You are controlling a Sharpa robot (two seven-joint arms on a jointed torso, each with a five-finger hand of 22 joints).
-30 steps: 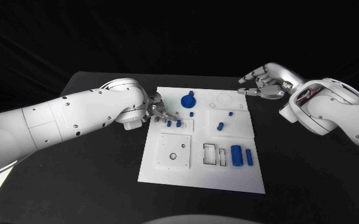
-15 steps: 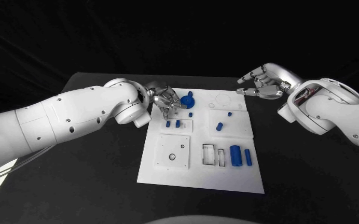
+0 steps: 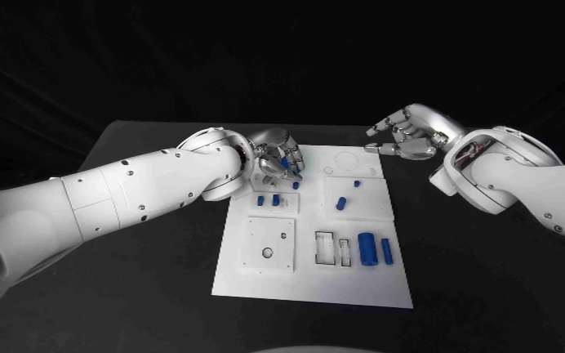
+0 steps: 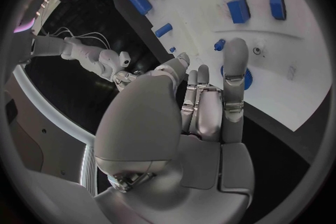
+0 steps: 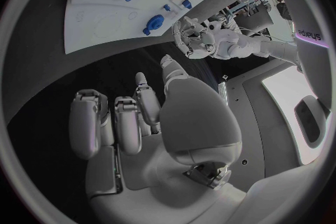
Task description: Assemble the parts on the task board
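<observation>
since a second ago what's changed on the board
The left hand has moved from the board's left edge to the far end of the task board, over the round blue part. The right hand stayed beyond the far right corner, holding nothing; the other parts stayed put.

This looks like a robot lab. A black table (image 3: 141, 230) sits in front of black curtains (image 3: 282, 42), and a white board (image 3: 309, 283) with small blue pieces (image 3: 367, 247) lies at its middle.

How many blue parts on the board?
8 blue parts: two near-right, two mid-right, two mid-left, one small and one round by the left hand; more may be hidden.
</observation>
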